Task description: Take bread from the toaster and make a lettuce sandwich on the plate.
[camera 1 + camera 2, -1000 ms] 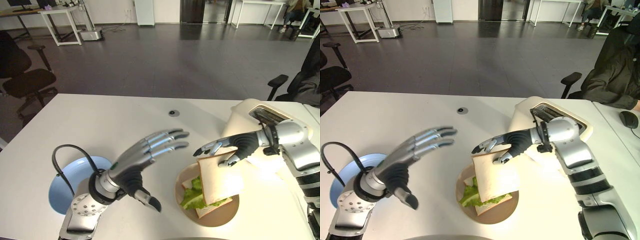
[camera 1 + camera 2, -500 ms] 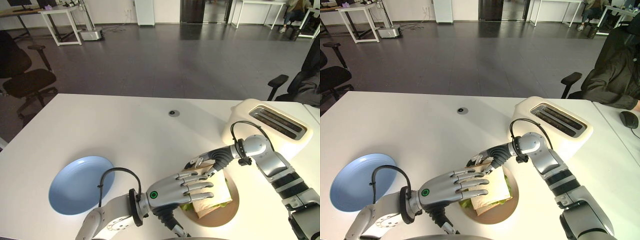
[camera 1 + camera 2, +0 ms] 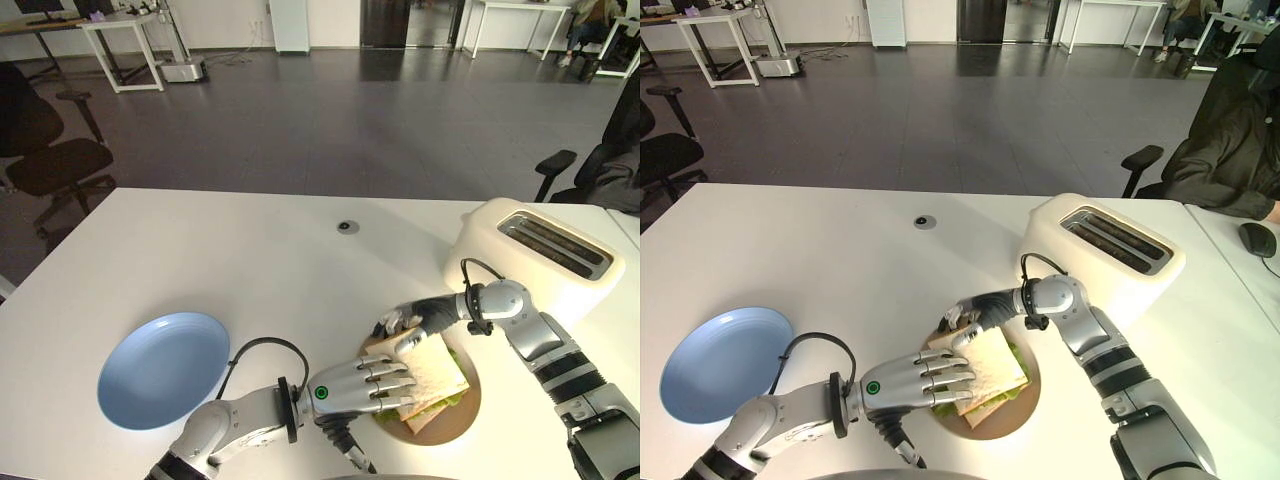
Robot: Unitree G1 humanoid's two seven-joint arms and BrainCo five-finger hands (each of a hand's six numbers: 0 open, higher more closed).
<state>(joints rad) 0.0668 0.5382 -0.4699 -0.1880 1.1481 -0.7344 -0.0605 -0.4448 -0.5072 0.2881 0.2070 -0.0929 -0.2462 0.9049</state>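
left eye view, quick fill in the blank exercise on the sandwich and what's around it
1. The left hand lies flat across the sandwich's ___ slice.
2. Of the brown plate and the blue plate, the sandwich sits on the ___ one.
3. The toaster stands to the sandwich's ___.

Missing words: top; brown; right
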